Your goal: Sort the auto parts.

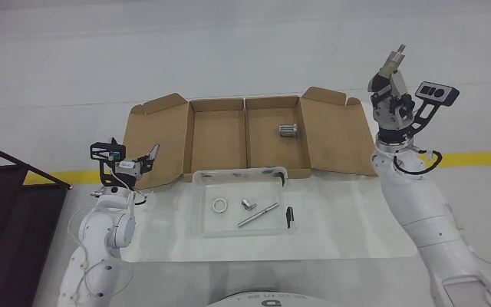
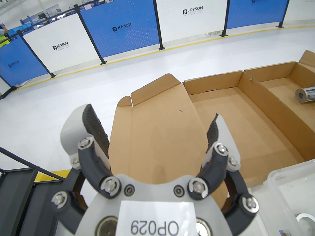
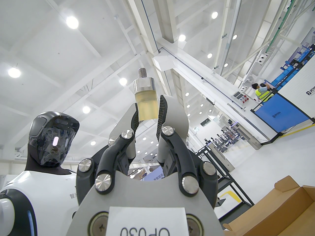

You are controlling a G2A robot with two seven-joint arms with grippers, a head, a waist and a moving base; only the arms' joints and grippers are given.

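- Threaded part (image 3: pixel 144 85) looked light, metal-capped and rubbery-bodied; right claw (image 3: pixel 148 106) gripped that softer body.
- Left claw (image 2: pixel 157 128) hung released at nine o'clock of the cardboard box (image 1: pixel 219 138).

tray (image 1: pixel 203 222) before box (image 1: pixel 219 142), cylinder (image 1: pixel 288 130) in box

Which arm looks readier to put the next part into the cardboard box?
Right, probably. The right gripper is shut on a threaded part, raised beside the cardboard box. The left gripper is open and empty by its opposite flap.
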